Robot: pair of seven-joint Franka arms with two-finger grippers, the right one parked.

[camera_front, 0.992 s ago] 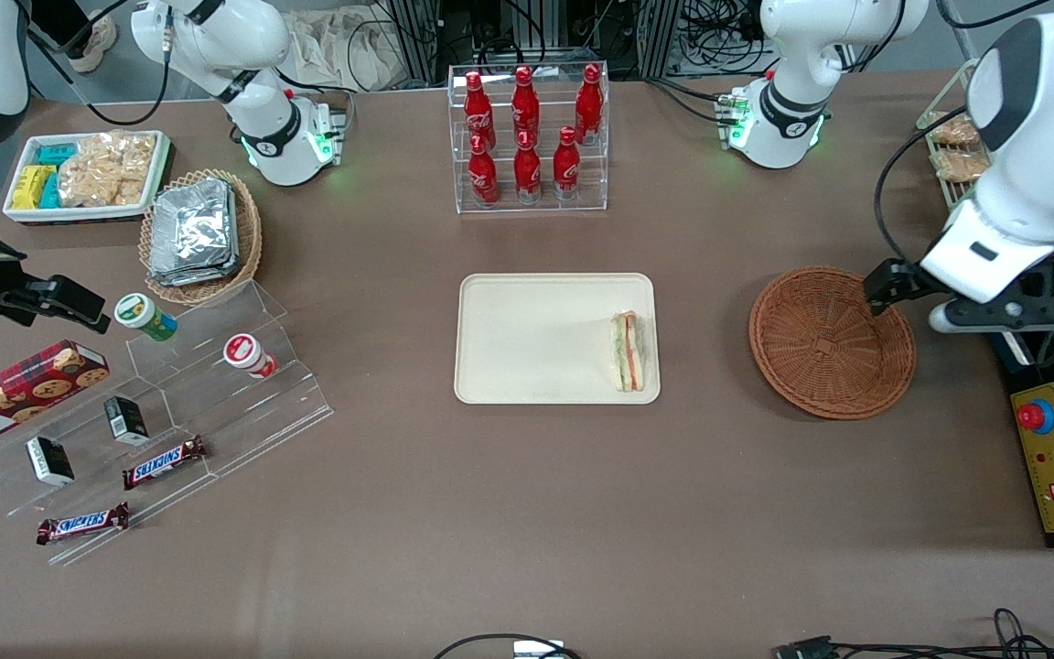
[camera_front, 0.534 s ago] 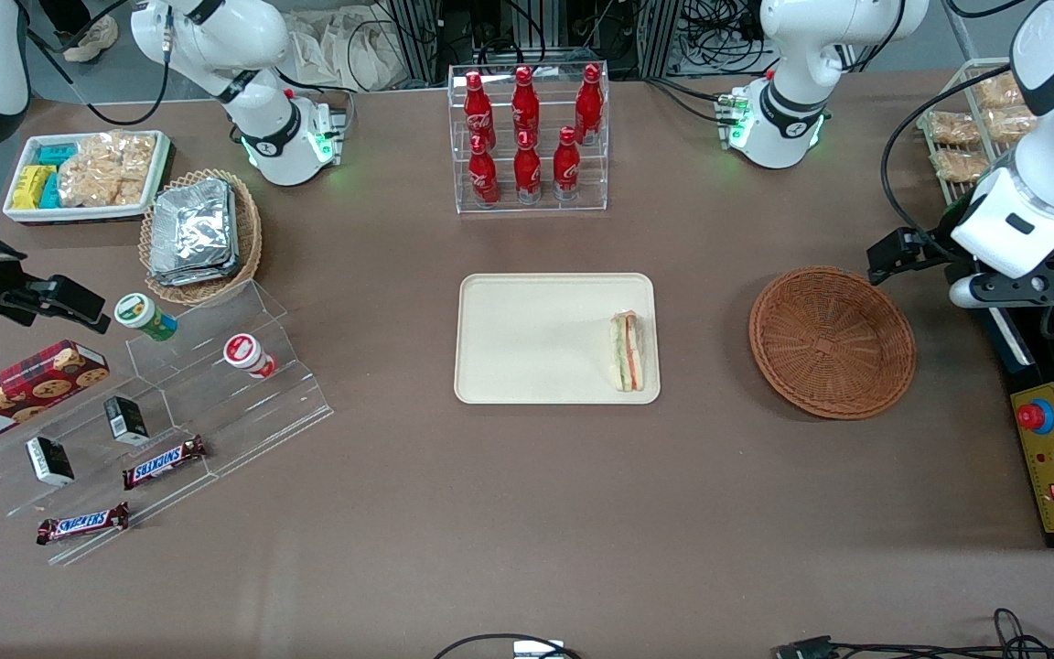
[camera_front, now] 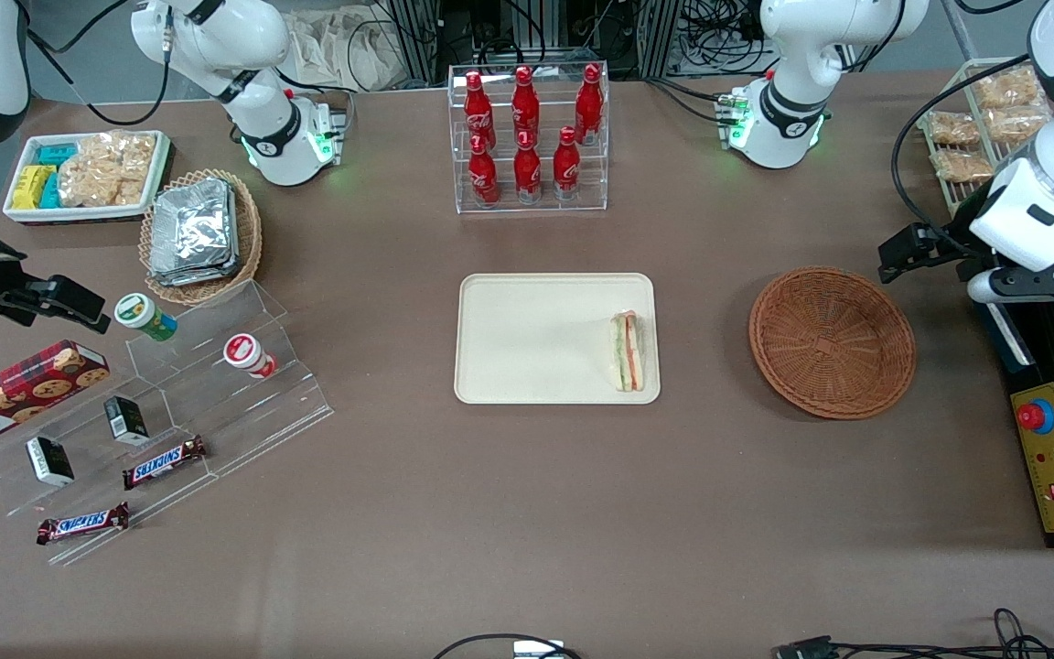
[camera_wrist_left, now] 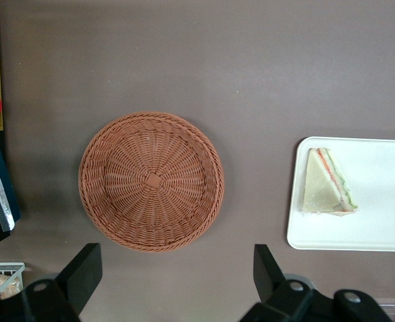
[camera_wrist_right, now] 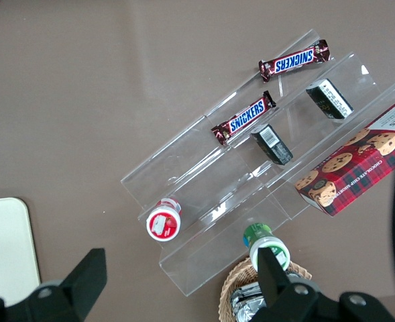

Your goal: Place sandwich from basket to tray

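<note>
The sandwich (camera_front: 629, 351), a wrapped triangular wedge with green and orange-red filling, lies on the cream tray (camera_front: 527, 339) close to the tray edge nearest the basket; the left wrist view shows the sandwich (camera_wrist_left: 326, 184) on the tray (camera_wrist_left: 385, 228) too. The round brown wicker basket (camera_front: 831, 340) holds nothing, and its woven floor is bare in the left wrist view of the basket (camera_wrist_left: 151, 180). My left gripper (camera_front: 1035, 284) hangs high at the working arm's end of the table, beside the basket and apart from it. The gripper (camera_wrist_left: 175, 275) is open, with nothing between its fingers (camera_wrist_left: 83, 268).
A clear rack of red cola bottles (camera_front: 527, 137) stands farther from the front camera than the tray. A wire rack of bagged snacks (camera_front: 975, 137) and a yellow control box (camera_front: 1053, 458) sit at the working arm's end. A clear stepped display (camera_front: 179, 403) with snack bars lies toward the parked arm's end.
My left arm has risen and drawn away from the basket toward the table's end; one second ago it hung over the basket's rim. Sandwich, tray and basket have not moved.
</note>
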